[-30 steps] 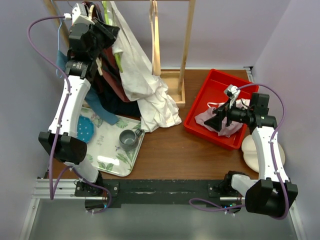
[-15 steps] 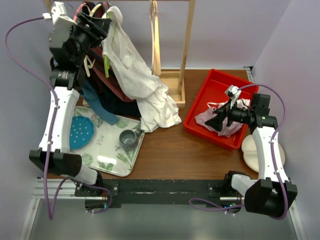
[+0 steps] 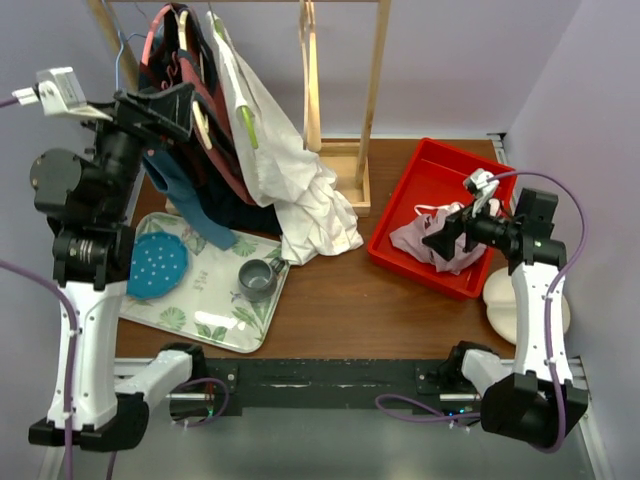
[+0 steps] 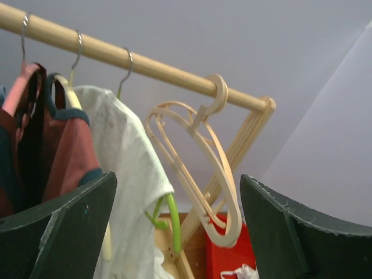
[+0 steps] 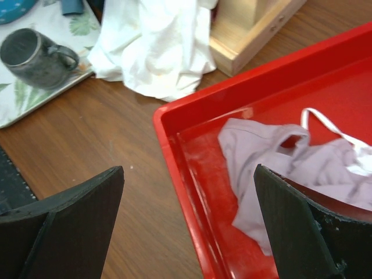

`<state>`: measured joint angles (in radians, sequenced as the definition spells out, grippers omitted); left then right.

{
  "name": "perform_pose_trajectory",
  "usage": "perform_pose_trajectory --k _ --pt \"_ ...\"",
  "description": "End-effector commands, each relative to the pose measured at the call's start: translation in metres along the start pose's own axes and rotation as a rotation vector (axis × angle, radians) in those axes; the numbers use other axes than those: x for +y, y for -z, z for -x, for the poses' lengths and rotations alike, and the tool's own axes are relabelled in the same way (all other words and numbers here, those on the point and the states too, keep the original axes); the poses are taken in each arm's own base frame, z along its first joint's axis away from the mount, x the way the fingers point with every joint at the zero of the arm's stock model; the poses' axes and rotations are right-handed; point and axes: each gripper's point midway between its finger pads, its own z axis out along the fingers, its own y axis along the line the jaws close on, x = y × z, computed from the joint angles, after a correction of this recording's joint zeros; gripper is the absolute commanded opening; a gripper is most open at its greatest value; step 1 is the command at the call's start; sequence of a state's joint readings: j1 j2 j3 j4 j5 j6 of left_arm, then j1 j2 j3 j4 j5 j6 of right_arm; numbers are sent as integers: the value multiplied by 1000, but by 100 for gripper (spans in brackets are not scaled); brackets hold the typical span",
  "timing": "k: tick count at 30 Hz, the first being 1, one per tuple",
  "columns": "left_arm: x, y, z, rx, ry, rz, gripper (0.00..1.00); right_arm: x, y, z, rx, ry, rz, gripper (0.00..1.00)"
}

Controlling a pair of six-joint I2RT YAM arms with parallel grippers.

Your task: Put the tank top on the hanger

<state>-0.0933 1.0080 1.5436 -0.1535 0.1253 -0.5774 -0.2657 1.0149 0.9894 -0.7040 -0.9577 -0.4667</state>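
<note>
The tank top (image 4: 125, 168) hangs from the wooden rail (image 4: 157, 67), draped over the hanger (image 4: 172, 216). Only one lime-green arm end pokes out from under the white fabric, with a wire hook above it; the rest of the hanger is covered except for a bit of green just below the hook. Whether both shoulders sit on it cannot be told. No chest print shows in any view. From above, the top's lower part spreads in a heap on the desk (image 3: 330, 310), so its hem is lost in the folds.

The left end effector (image 4: 177, 192) is raised in front of the rail with its jaws wide and nothing between them - clear of the fabric. Darker garments (image 4: 70, 145) to the left are partly hidden behind one finger (and cut off by the frame edge). Pale hangers (image 4: 215, 174) hang to the right.

The right end effector (image 5: 189, 174) hovers over the rim of the red bin (image 5: 174, 145), jaws spread wide and empty - a mauve cloth (image 5: 261, 145) lies inside, partly hidden by one finger.
</note>
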Motion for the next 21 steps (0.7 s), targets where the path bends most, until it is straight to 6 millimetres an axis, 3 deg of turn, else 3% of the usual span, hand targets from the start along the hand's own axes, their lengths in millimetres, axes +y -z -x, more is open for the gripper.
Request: perform_pose_trajectory --k 1,2,4,5,7,11,16,21 --pt "-6 29 -38 109 -143 -75 93 -21 30 55 -56 81 -206 98" --pt "-6 35 -60 169 -146 -94 93 -28 36 64 -67 75 -264 99" --pt "-12 53 -68 193 -191 -138 93 -47 56 91 -118 39 -434 99" --pt "-9 62 -88 247 -197 -143 94 -51 63 100 -141 23 -487 99" --pt "-5 80 -95 273 -228 -137 95 -59 80 123 -219 -28 -593 99" --pt "6 104 -120 326 -251 -128 96 -74 115 145 -326 -130 -797 99" --pt "10 113 -133 341 -283 -142 96 -66 135 163 -376 -153 -854 99" --pt "5 112 -134 341 -305 -165 99 -56 132 173 -376 -125 -792 99"
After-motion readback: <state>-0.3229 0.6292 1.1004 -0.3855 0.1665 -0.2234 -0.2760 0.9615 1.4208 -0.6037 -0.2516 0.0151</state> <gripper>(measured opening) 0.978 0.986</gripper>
